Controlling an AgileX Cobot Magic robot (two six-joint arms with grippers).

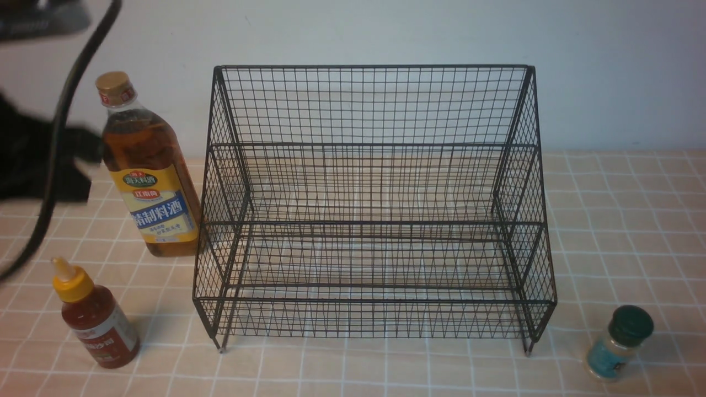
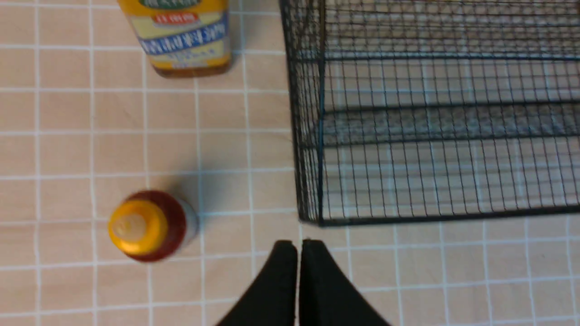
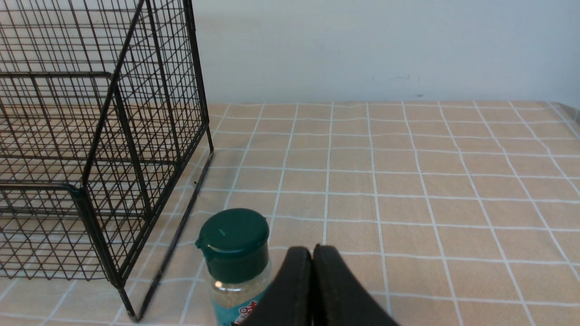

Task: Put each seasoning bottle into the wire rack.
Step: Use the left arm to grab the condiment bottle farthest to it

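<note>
The black wire rack (image 1: 375,182) stands mid-table with nothing in it. To its left stands the tall amber bottle (image 1: 146,176) with a gold cap. The red-sauce squeeze bottle (image 1: 96,314) with a yellow nozzle sits at the front left. At the front right is the teal-labelled shaker (image 1: 618,342) with a dark-green lid. My left gripper (image 2: 299,244) is shut and empty, above the table between the squeeze bottle (image 2: 147,226) and the rack's front corner (image 2: 317,217). My right gripper (image 3: 311,251) is shut and empty, just beside the shaker (image 3: 235,253).
A tan tiled cloth (image 1: 634,220) covers the table, with a pale wall behind. A black cable and blurred dark arm parts (image 1: 38,160) hang at the far left of the front view, close to the tall bottle.
</note>
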